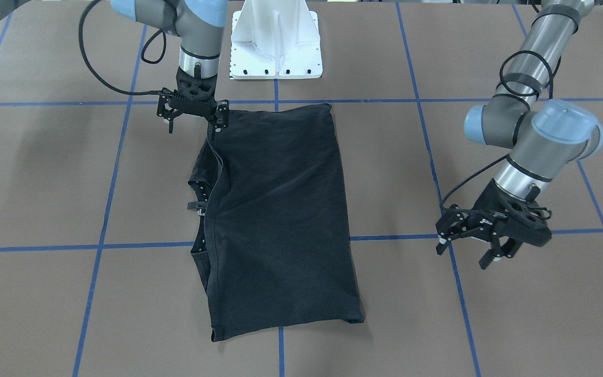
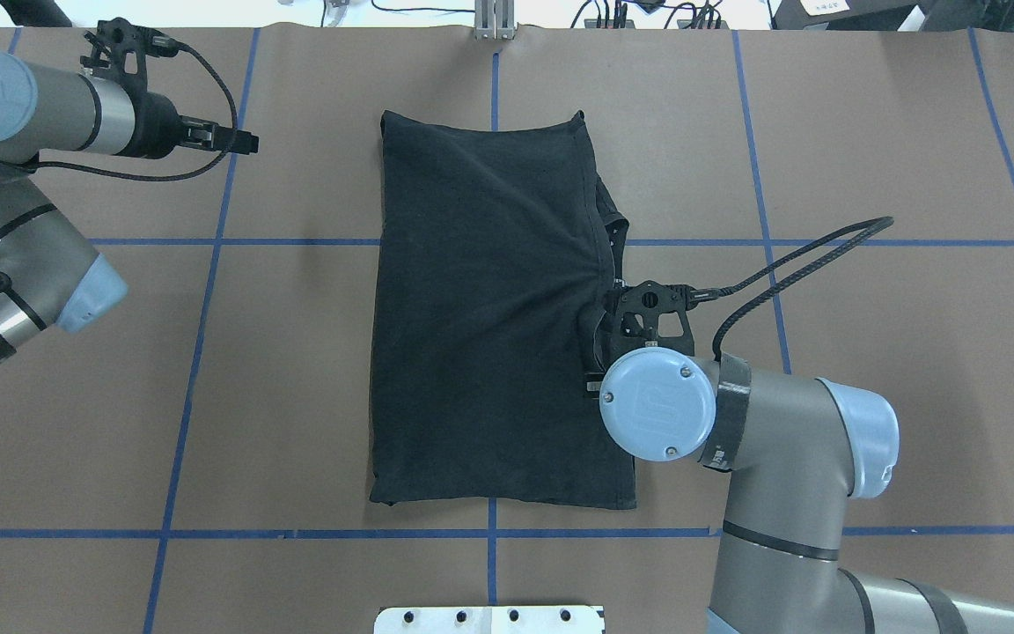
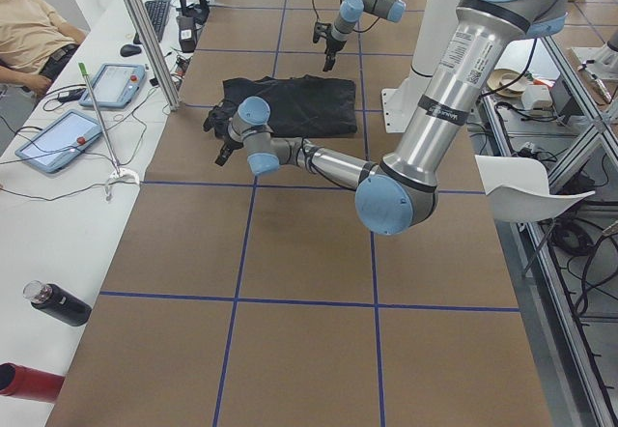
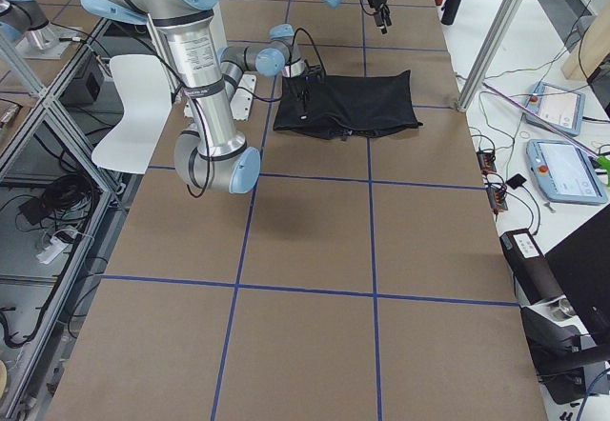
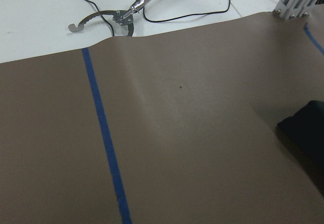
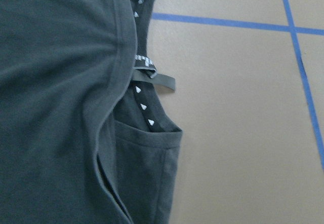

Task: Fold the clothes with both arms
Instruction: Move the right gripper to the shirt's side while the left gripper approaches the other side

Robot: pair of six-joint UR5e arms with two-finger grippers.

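The black T-shirt (image 1: 275, 220) lies folded in half lengthwise on the brown table, print hidden. Its collar with white marks and a label (image 6: 144, 89) shows along one long edge (image 2: 606, 231). My right gripper (image 1: 193, 125) hangs open over the shirt's corner nearest the base, one fingertip (image 1: 219, 125) at the cloth's edge and nothing between the fingers. In the overhead view its wrist (image 2: 655, 414) covers the shirt's right edge. My left gripper (image 1: 462, 256) is open and empty, well off the shirt's other side, above bare table (image 2: 243, 141). Its wrist view shows only a shirt corner (image 5: 306, 127).
The white pedestal base (image 1: 276, 47) stands just behind the shirt. Blue tape lines (image 1: 280, 241) grid the table. A side bench holds tablets (image 3: 58, 142) and bottles (image 3: 53, 303), with a metal post (image 3: 145, 36) and a seated person (image 3: 29, 26) beside it.
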